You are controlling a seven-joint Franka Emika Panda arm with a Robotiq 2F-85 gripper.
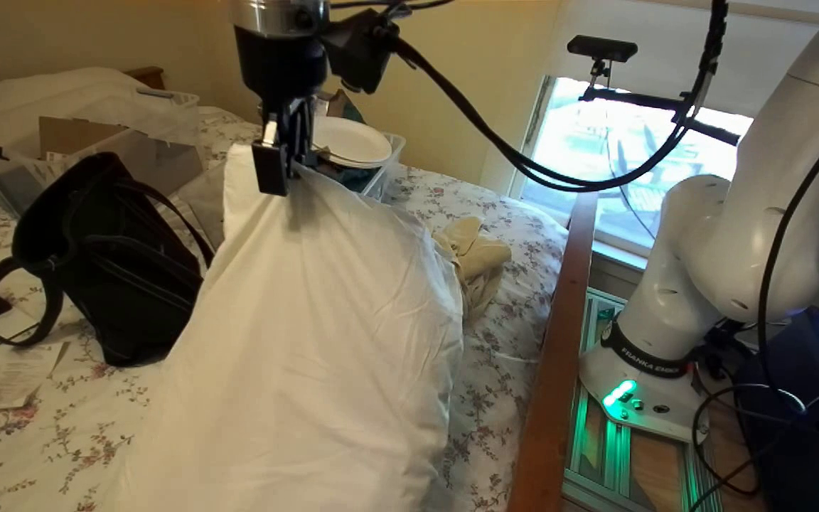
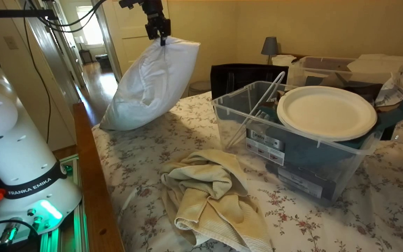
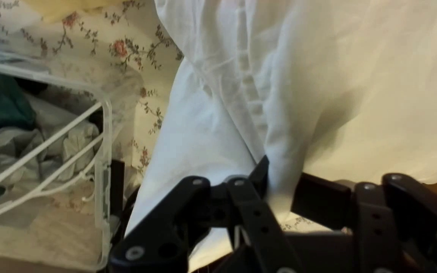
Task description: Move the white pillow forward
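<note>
Bed top (image 2: pixel 135 157): flowered, it served as our tabletop; the wooden rail (image 2: pixel 94 182) marked its edge beside the robot's base (image 1: pixel 665 391), and past an adjoining edge lay the doorway (image 2: pixel 93 84).
White pillow (image 2: pixel 150 85): we found it near the corner where the rail edge met the doorway edge, its upper end raised well above the bed top and its lower tip down by that corner; how much weight rested there we could not tell.
Pillow's long axis: it slanted steeply; the raised end pointed up and away from the rail edge, the free end down toward it.
Gripper (image 3: pixel 283 184): we saw it at the pillow's upper end, reaching downward.
Fingers (image 3: pixel 319 199): they were pinched on a gathered fold of the pillow's white cloth, plain to us in the wrist view.
Pillow carry: we judged the grasp made and the forward transport in hand, the setting-down not yet done.
Rail edge to opposite edge: taking forward as away from the base, we judged that the next move called for a steady carry that way, then a lowering until the whole pillow lay supported, then a release.
Black bag (image 1: pixel 107 263): it stood beyond the pillow, away from the rail edge, with the clear bin (image 2: pixel 345 168) near it; we judged that a low swing could nudge the bag.
</note>
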